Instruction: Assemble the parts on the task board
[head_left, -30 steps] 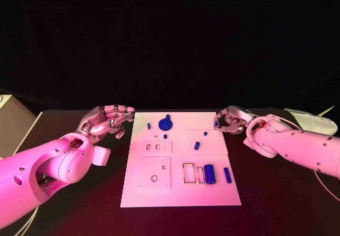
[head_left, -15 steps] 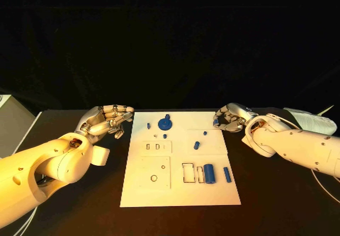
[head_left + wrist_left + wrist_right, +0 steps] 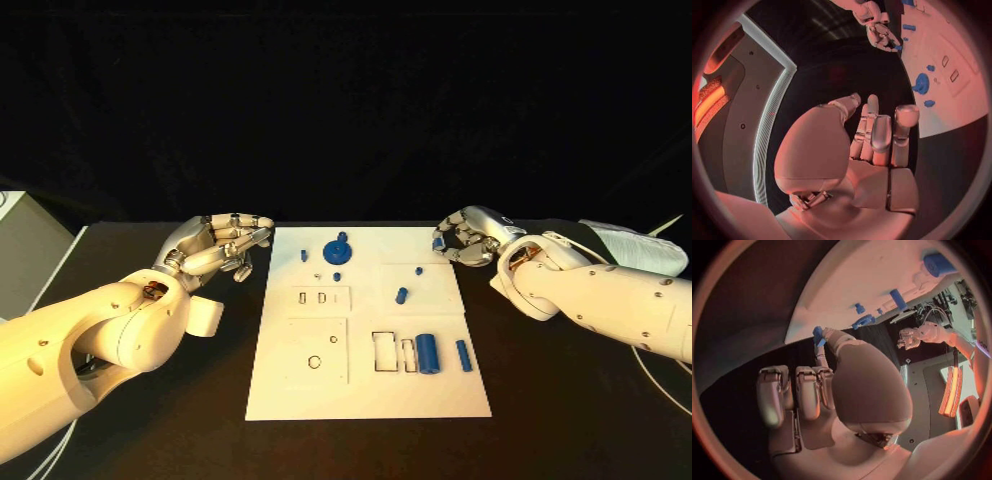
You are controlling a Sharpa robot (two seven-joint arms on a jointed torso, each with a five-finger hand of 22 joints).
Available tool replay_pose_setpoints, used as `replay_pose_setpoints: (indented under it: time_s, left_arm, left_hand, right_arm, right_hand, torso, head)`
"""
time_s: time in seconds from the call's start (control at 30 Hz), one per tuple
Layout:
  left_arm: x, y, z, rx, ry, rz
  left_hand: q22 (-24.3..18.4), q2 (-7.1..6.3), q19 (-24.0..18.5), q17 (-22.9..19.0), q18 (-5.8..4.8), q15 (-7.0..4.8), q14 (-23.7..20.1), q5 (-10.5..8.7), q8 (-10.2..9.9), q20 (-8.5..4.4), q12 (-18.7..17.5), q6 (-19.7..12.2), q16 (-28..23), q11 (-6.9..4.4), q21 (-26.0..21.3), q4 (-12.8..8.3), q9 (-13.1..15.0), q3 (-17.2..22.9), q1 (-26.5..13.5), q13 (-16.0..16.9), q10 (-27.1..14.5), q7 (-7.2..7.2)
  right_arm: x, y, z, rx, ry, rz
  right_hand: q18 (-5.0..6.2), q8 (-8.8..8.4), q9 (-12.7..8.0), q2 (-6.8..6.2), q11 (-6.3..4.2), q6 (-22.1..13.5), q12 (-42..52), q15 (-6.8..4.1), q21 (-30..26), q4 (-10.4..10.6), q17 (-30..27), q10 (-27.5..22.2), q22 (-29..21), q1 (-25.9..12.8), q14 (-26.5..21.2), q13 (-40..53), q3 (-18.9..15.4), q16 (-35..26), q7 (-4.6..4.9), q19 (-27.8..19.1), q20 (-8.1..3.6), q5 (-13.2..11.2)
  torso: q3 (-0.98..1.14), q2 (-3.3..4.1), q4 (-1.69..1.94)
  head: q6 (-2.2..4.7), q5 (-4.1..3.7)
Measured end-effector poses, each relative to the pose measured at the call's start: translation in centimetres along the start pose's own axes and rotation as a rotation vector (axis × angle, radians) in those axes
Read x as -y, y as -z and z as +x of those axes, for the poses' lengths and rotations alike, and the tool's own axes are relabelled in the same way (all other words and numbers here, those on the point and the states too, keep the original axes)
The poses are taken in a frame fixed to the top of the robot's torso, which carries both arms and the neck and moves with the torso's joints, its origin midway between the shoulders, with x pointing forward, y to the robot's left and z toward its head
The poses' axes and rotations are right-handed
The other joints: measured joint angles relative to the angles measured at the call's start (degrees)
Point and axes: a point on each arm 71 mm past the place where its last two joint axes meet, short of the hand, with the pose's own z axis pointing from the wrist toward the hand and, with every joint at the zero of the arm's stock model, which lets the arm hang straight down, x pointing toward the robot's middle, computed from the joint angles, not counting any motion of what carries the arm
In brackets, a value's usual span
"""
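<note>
Right hand (image 3: 464, 238) edging slightly toward board's far right corner since prev frames, pinching small blue part (image 3: 817, 335) (fingertips); left hand (image 3: 219, 245) idling, fingers curled, holding nothing, beside task board (image 3: 289, 395).

Left robot hand (image 3: 219, 246) curled; right robot hand (image 3: 467, 238) pinching.

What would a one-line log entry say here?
left hand: empty, beside task board | right hand: pinches blue part at board's edge

small blue part (image 3: 440, 243) mostly hidden in right hand (image 3: 469, 238) (shape unclear)
</note>
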Motion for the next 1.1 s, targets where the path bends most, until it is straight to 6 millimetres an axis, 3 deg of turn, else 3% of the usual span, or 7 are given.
replay_pose_setpoints:
  time_s: [0.2,0.3,0.47,0.87,0.97,1.0,1.1]
  left_arm:
    - [0.0,0.0,0.0,0.000,0.000,0.000]
    - [0.0,0.0,0.0,-0.001,0.000,-0.001]
    - [-0.1,-0.2,0.4,-0.013,0.006,-0.003]
    - [-0.5,-0.8,1.4,-0.050,0.010,-0.018]
    - [-0.7,-0.9,1.5,-0.051,0.009,-0.024]
    - [-0.7,-0.9,1.5,-0.052,0.009,-0.025]
    - [-0.7,-0.9,1.5,-0.053,0.008,-0.028]
  left_hand:
    - [0.20,0.71,0.00,-0.09,0.00,0.00,0.00,0.00,0.00,0.00,0.00,0.00,0.00,-0.40,0.31,-0.58,0.05,1.85,0.71,0.00,-0.41,0.00]
    - [0.26,0.71,0.00,-0.09,0.00,0.00,0.00,0.00,0.00,0.00,0.00,0.00,-0.05,-0.22,0.31,-0.61,0.04,2.24,0.71,-0.06,-0.63,0.00]
    - [0.36,-1.17,-0.10,-0.58,0.00,0.04,-0.04,0.00,0.00,0.10,0.28,-0.22,-0.73,0.01,0.54,0.83,0.04,1.57,-1.54,-0.25,-1.06,0.22]
    - [0.23,-1.73,-0.43,-1.06,0.00,0.21,-0.22,0.00,0.21,0.41,0.05,-1.45,-1.14,0.09,0.53,1.73,-0.07,0.80,-2.48,-0.72,-1.15,0.00]
    - [0.24,-2.27,-0.43,-1.04,0.00,0.21,-0.21,0.00,0.21,0.41,0.05,-1.45,-1.14,0.32,0.53,2.64,-0.07,-0.11,-3.50,-0.73,-0.92,0.00]
    - [0.23,-2.49,-0.43,-1.04,0.00,0.21,-0.21,0.00,0.21,0.41,0.05,-1.45,-1.14,0.33,0.53,3.11,-0.07,-0.58,-3.90,-0.72,-0.91,0.00]
    - [0.23,-2.56,-0.43,-1.04,0.00,0.21,-0.21,0.00,0.21,0.41,0.05,-1.44,-1.14,0.33,0.53,3.41,-0.07,-0.88,-4.08,-0.72,-0.91,0.00]
  right_arm:
    - [-1.8,0.0,-0.5,0.004,-0.017,-0.039]
    - [-3.5,-0.2,-1.0,0.003,-0.028,-0.071]
    - [-6.7,-0.2,-0.7,-0.030,-0.049,-0.124]
    - [-15.7,-0.4,3.8,-0.153,-0.031,-0.174]
    - [-17.3,-0.3,4.7,-0.164,-0.019,-0.182]
    - [-17.6,-0.3,5.0,-0.166,-0.014,-0.182]
    - [-18.7,-0.1,5.8,-0.174,0.000,-0.180]
  right_hand:
    - [0.00,0.00,-0.01,0.21,0.00,-0.24,0.00,0.00,0.00,0.45,0.00,0.00,0.00,-1.02,0.00,-0.01,0.52,0.00,-0.24,0.00,0.00,0.41]
    - [0.00,0.01,-0.01,0.33,0.00,-0.51,-0.22,0.00,0.00,0.33,0.00,0.00,-0.01,-1.60,0.00,-0.01,0.81,0.00,-0.51,0.00,0.00,-1.01]
    - [0.00,0.04,-0.01,0.64,0.00,-0.82,-0.22,0.00,0.30,0.55,0.00,0.00,-0.01,-2.96,0.00,-0.01,1.37,0.00,-0.82,0.00,0.01,-4.72]
    - [0.00,0.11,0.00,0.48,0.01,-1.24,-0.55,0.01,0.67,-0.48,0.00,0.00,-0.01,-3.26,0.00,-0.02,2.54,0.00,-0.85,-0.01,0.01,-4.17]
    - [0.00,0.13,0.00,0.33,0.01,-1.32,-0.49,0.01,0.67,-0.48,0.00,0.00,-0.01,-3.41,0.00,-0.02,2.54,0.00,-0.92,-0.01,0.01,-4.17]
    - [0.00,1.84,0.00,-0.11,0.01,-1.36,-0.29,0.01,0.67,-0.48,0.00,0.00,-0.02,-3.85,0.00,-0.02,2.54,0.00,-0.89,-0.01,0.01,-4.17]
    - [0.00,1.95,0.00,-0.11,0.01,-1.43,-0.29,0.01,0.67,-0.48,0.00,0.00,0.01,-3.85,0.00,-0.02,2.54,0.00,-0.84,-0.01,0.01,-4.35]
  torso:
    - [-0.10,-0.05,-0.07]
    - [-0.20,-0.12,-0.12]
    - [-0.30,-0.37,-0.15]
    - [-0.57,-1.28,-0.19]
    - [-0.64,-1.47,-0.19]
    - [-0.68,-1.54,-0.20]
    - [-0.77,-1.61,-0.13]
  head:
    - [-0.09,0.03]
    - [-0.19,-0.10]
    - [-0.16,-0.52]
    - [-0.61,0.46]
    - [-0.99,0.25]
    - [-1.07,0.12]
    - [-1.43,-0.07]
